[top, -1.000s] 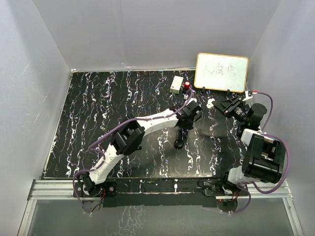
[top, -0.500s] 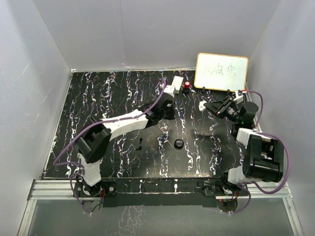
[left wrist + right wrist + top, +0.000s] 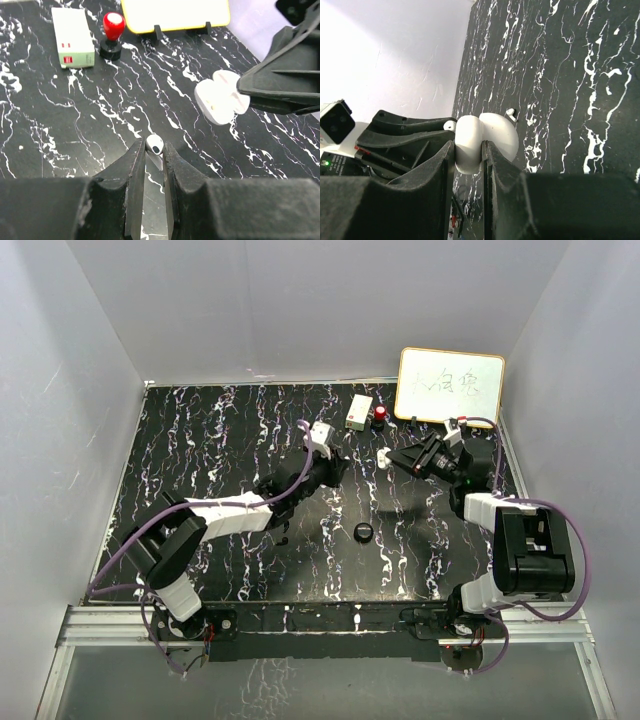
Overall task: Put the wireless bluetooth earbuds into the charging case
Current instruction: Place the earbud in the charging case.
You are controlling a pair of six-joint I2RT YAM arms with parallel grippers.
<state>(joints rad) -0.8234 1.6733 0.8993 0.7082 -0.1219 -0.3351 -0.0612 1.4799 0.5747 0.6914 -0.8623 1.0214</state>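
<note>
Earbud (image 3: 155,145): small, white, with a dark oval mesh. It is pinched between the left gripper's (image 3: 154,150) fingertips, over the middle of the worktop (image 3: 200,460).

Charging case (image 3: 221,97): white, lid open, clamped in the right gripper (image 3: 468,150). It is near the earbud but not touching it.

Green-and-white box (image 3: 72,37), red-capped stamp (image 3: 113,27) and whiteboard (image 3: 449,387) stand along the far edge. Black puck (image 3: 364,532) lies toward the near edge.

The top camera is looking down over the whole table (image 3: 200,440). The left wrist camera is closely facing the earbud, the right one the charging case (image 3: 221,97).
</note>
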